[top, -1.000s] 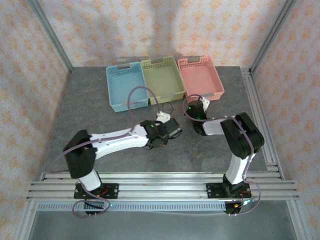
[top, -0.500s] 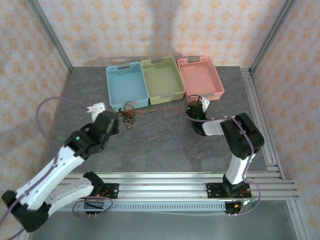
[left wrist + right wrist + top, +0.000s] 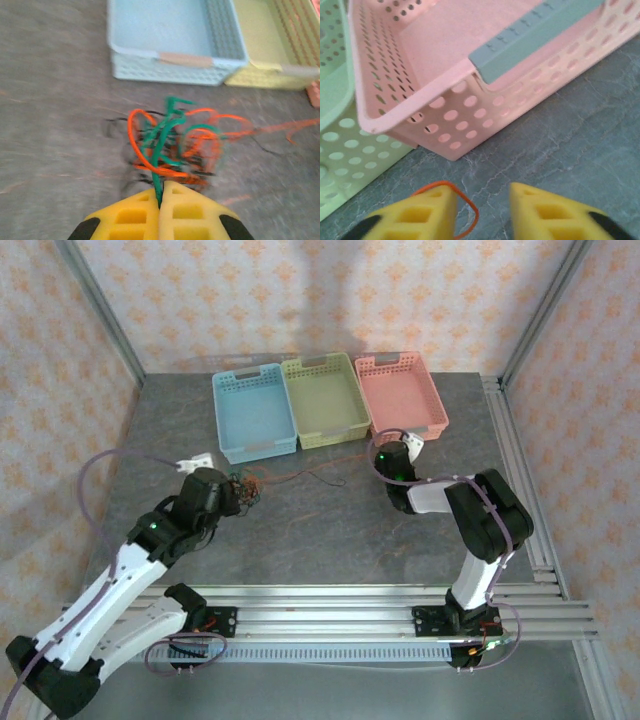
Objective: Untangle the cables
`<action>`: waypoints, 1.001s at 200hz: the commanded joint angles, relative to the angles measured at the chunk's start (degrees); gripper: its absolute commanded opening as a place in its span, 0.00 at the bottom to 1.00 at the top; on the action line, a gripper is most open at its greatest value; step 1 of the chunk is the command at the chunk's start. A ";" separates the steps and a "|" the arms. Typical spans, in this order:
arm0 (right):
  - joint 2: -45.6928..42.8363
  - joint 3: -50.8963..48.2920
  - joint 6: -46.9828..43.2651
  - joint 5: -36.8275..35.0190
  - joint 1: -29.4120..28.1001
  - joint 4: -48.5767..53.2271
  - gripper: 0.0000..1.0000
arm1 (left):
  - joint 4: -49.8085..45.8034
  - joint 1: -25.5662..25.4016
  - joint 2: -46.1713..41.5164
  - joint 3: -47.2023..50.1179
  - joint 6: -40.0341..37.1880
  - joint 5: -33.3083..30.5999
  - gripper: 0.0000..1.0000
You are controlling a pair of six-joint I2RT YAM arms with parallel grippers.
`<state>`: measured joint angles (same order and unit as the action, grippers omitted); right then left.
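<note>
- Cables (image 3: 172, 145) lie bunched in a small knot of green, red-orange and black wire on the grey table (image 3: 300, 540), just in front of the blue basket (image 3: 175, 60).
- Left gripper (image 3: 160, 189) is clamped tight on a green strand (image 3: 159, 150) that comes out of the knot, its yellow fingers pressed together with the wire pinched between them.
- One loose red-orange strand (image 3: 285, 126) trails from the knot to the right across the table.
- Right gripper (image 3: 482, 192) sits low over the table by the near corner of the pink basket (image 3: 445, 120), fingers spread apart and grasping nothing.
- A loop of red-orange wire (image 3: 476, 212) lies on the table beside one of its fingers, reaching into the gap between them. Whether it touches the finger is unclear.
- A pale green basket (image 3: 340, 150) stands right beside the pink one.
</note>
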<state>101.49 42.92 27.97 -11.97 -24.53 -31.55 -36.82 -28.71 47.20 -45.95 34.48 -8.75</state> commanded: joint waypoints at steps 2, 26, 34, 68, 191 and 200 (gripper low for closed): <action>0.21 -1.51 -1.07 2.79 -0.20 -5.92 0.40 | 10.95 0.27 3.09 1.29 -2.36 11.25 0.00; 0.42 -1.33 -3.90 8.92 -1.50 -10.41 0.37 | 15.59 0.21 5.56 2.02 -3.45 16.56 0.00; 0.26 -1.64 -6.04 10.03 -2.58 -13.04 0.36 | 17.51 0.07 5.86 2.42 -3.54 18.21 0.00; -0.96 -3.71 -16.88 13.21 -7.81 -22.75 0.37 | 22.77 -1.09 7.09 3.37 -4.73 23.18 0.00; 3.22 -8.80 -20.33 38.71 -9.97 -49.04 0.53 | 26.11 -5.18 16.71 1.18 -10.04 12.50 0.00; 3.64 -8.24 -20.09 40.94 -9.94 -49.04 0.55 | 26.98 -4.59 17.04 1.67 -10.11 12.03 0.00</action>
<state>104.16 33.91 7.84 21.52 -34.20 -76.53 -13.85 -34.09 63.53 -43.07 26.41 7.31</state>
